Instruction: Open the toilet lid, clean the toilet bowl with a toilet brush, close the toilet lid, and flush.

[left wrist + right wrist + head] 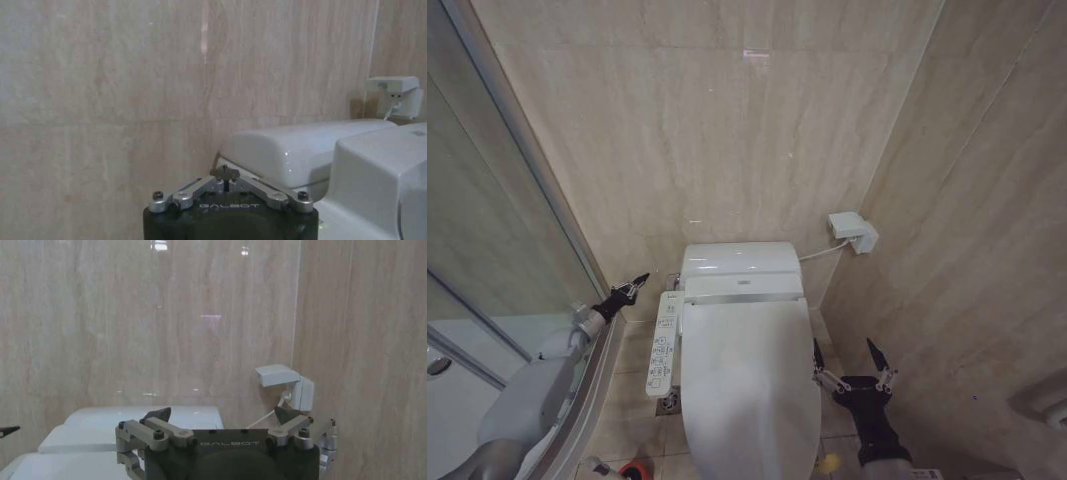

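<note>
Right gripper (855,361): nearest to the robot, low on the right of the toilet, just beside the edge of the lid; its two dark fingers are spread wide with nothing between them. The right wrist view (223,419) shows the same wide gap.
Red holder cup (634,470): on the floor tiles at the left foot of the toilet, at the bottom edge of the head view.
Toilet lid (749,385): down flat over the bowl, glossy white, closed.
Button panel (664,342): a white strip along the left side of the toilet.
Left gripper (632,287): raised on the left, next to the glass shower screen (487,270), near the panel's far end; fingers pinched together, empty.
Tank cover (741,262): white, behind the lid, against the beige tiled wall.
Wall socket (854,231): white box with a cable running to the toilet.
</note>
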Controlling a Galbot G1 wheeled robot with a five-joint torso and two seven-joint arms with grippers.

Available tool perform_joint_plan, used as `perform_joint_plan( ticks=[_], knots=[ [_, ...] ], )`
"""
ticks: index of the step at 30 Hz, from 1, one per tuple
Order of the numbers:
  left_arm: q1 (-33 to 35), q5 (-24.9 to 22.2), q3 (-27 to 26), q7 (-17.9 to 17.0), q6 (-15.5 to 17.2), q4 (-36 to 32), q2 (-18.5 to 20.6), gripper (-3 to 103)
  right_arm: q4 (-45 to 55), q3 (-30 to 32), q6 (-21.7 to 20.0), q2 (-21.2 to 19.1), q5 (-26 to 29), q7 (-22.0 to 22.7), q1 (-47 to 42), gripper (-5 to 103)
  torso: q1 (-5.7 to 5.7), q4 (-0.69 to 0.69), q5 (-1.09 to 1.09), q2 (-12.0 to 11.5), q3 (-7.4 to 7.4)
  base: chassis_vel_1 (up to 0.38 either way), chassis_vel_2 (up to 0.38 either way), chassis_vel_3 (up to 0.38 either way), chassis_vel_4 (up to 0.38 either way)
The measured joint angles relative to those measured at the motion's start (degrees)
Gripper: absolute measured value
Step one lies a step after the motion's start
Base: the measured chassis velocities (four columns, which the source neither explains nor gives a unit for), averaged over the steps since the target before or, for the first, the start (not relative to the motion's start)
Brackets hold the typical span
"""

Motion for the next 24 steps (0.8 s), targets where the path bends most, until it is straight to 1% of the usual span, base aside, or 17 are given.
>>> perform_joint_plan(
  ticks=[9,14,24],
  knots=[
    [-1.6,-0.1,2.8,-0.4,0.2,1.9,-1.9,0,0.0,0.0,0.0,0.0,0.0,0.0,0.0,100,0.0,0.01,0.0,0.0,0.0,0.0,0.0,0.0,0.0],
    [-2.7,0.1,4.8,0.1,0.4,3.7,-2.0,0,0.0,0.0,0.0,0.0,0.0,0.0,0.0,100,0.0,0.0,0.0,0.0,0.0,0.0,0.0,0.0,0.0],
    [-3.4,0.6,4.7,1.7,0.5,7.4,-1.9,0,0.0,0.0,0.0,0.0,0.0,0.0,0.0,100,0.0,0.02,0.0,0.0,0.0,0.0,0.0,0.0,0.0]
  ],
)
